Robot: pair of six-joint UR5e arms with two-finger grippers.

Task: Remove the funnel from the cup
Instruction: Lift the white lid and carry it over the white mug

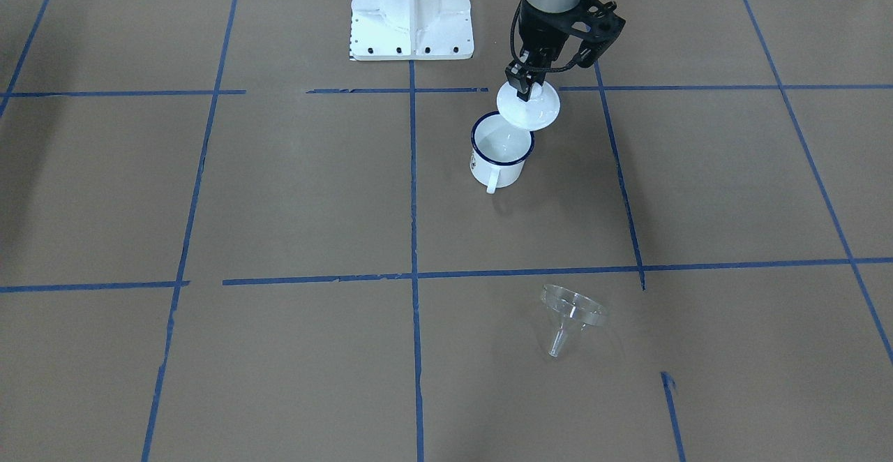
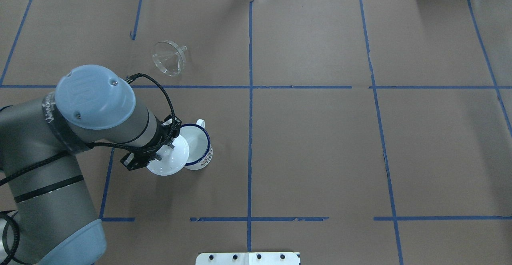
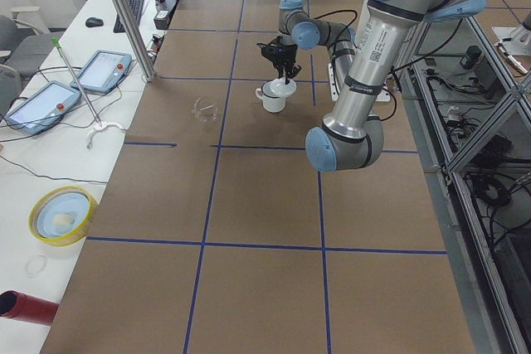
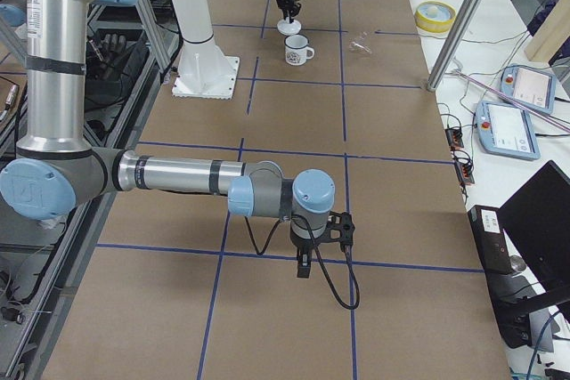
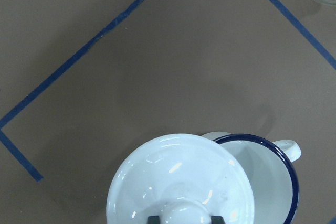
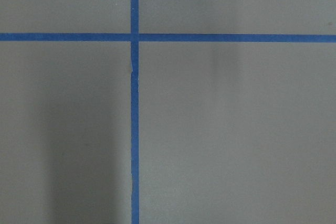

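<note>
One end effector is at work: the left end effector [image 1: 528, 86] is closed on the knob of a round white lid [image 1: 528, 107] and holds it raised, partly over the rim of the small white enamel cup with the dark blue rim [image 1: 499, 158]. The clear plastic funnel with the narrow spout [image 1: 573, 312] lies on its side on the brown paper-covered table [image 1: 279, 190], well apart from the cup — so the removal looks done, and the step in hand seems to concern the lid. To do it well, I would keep the grip centred on the knob and keep the lid's edge off the rim — a knock could tip so light a cup. The right end effector [image 4: 304, 266] hangs far off over the table, wide open. As for writing, a "UR" logo shows on the left arm's blue joint cap [image 2: 94, 97]. The mark on the cup's side is too small to read.
</note>
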